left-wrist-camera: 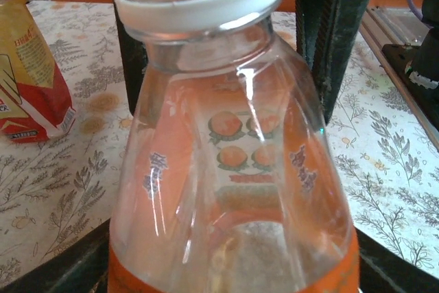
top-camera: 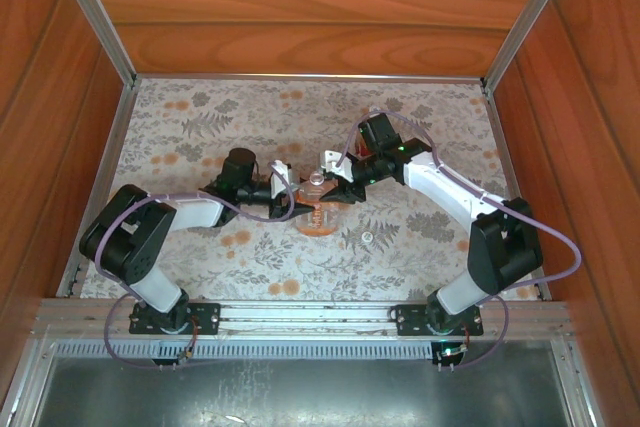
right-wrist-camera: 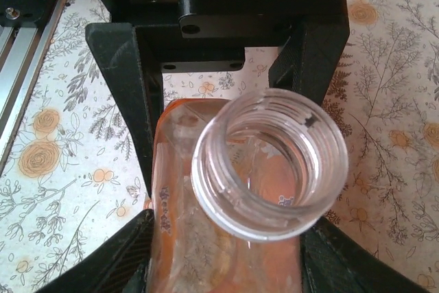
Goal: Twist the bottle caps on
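Note:
A wide clear bottle (top-camera: 318, 211) with an orange label stands at the table's middle, between both grippers. Its threaded mouth (right-wrist-camera: 271, 162) is bare, with a white ring (left-wrist-camera: 199, 6) under the threads. My left gripper (top-camera: 300, 203) comes in from the left, and its fingers (left-wrist-camera: 62, 272) press the bottle's lower sides. My right gripper (top-camera: 336, 195) comes in from the right, shut on the bottle's body (right-wrist-camera: 206, 252) below the neck. One small whitish bottle cap (top-camera: 367, 238) lies on the cloth right of the bottle. A second bottle (left-wrist-camera: 27, 66) with a yellow and red label stands off to the side.
The flowered tablecloth (top-camera: 200, 127) covers the table, which is boxed in by wooden walls (top-camera: 300, 7). A metal rail (top-camera: 300, 315) runs along the near edge by the arm bases. Open cloth lies at the far left and far right.

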Controlling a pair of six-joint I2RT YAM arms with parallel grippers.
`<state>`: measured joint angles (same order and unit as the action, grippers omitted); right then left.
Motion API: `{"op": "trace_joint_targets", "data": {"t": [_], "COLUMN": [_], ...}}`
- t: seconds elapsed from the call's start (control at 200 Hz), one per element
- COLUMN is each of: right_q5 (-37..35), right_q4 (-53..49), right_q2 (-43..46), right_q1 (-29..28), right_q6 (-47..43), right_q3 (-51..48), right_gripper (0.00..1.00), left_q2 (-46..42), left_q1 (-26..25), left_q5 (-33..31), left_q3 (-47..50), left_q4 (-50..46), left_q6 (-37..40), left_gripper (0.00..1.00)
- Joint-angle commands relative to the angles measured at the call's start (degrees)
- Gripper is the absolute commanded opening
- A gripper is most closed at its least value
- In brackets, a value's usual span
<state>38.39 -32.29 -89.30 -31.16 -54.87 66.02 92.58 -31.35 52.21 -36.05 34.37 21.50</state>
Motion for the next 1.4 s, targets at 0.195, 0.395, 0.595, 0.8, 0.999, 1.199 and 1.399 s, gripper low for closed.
{"op": "trace_joint_targets", "data": {"t": [0.195,0.395,0.595,0.8,0.999,1.199,1.399], "right_q5": [1.53,-0.6,-4.6,-16.79,-24.79,-28.44,-32.09], "right_q4": [2.43,17.84,28.39,28.36,22.48,25.1,17.65], "right_q2": [1.76,9.61,17.44,25.3,30.95,40.63,44.03], "right_q1": [-0.55,0.42,2.0,2.87,4.65,4.81,4.81], "right_q6": [1.95,15.74,32.47,49.81,63.54,68.14,71.51], "right_q3": [-1.26,-9.41,-17.29,-23.95,-29.71,-37.35,-37.5], "right_gripper": [0.71,0.84,0.86,1.0,1.0,1.0,1.0], "left_q2": [-0.01,-2.74,-6.57,-6.85,-4.55,-1.38,0.75], "left_q1": [-0.42,-0.93,-2.97,-4.04,-6.83,-10.15,-11.28], "left_q5": [1.61,-7.36,-18.75,-20.5,-21.26,-22.28,-22.67], "left_q3": [-0.53,2.12,5.33,6.43,6.17,3.88,3.62], "left_q4": [-0.71,-0.97,-0.97,-0.83,2.49,2.7,3.11], "left_q6": [1.24,5.61,11.59,7.42,-0.64,-2.07,-1.11], "left_gripper": [0.53,0.53,0.53,0.53,0.53,0.54,0.54]}}
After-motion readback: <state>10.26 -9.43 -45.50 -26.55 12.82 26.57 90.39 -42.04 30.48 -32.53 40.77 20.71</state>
